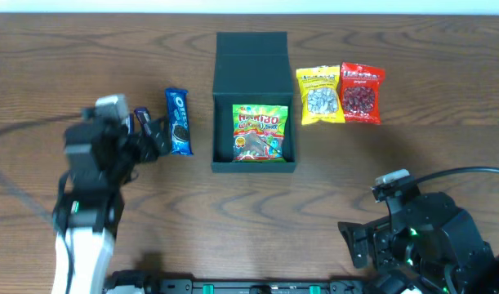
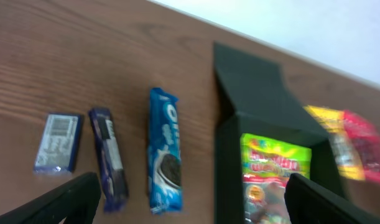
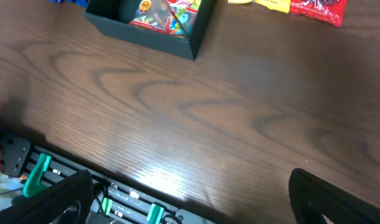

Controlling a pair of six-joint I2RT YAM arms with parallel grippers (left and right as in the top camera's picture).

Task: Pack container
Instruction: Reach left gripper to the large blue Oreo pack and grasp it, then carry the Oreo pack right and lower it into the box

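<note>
- Step: packing part done as I read it. One Haribo packet point(image 1: 259, 132) lies inside the container point(image 1: 224, 90), other snacks are out on the table point(image 1: 445, 49).
- Container sits mid-table, open, flap lid point(image 1: 251, 45) folded to the far side.
- Left gripper point(image 1: 151, 135) hovers over the snacks left of the container, fingers spread wide, holding nothing.
- In the left wrist view the Oreo pack point(image 2: 165, 149) is just left of the container, then the dark purple bar point(image 2: 109, 155) and small blue packet point(image 2: 58, 143) further left.
- Next move likely: drop onto one of these, probably the Oreo pack, and straddle its narrow width before closing.
- Right gripper point(image 3: 190, 186) is parked near-right, fingers apart, empty, well away from the yellow packet point(image 1: 318, 95) and red packet point(image 1: 362, 92).
</note>
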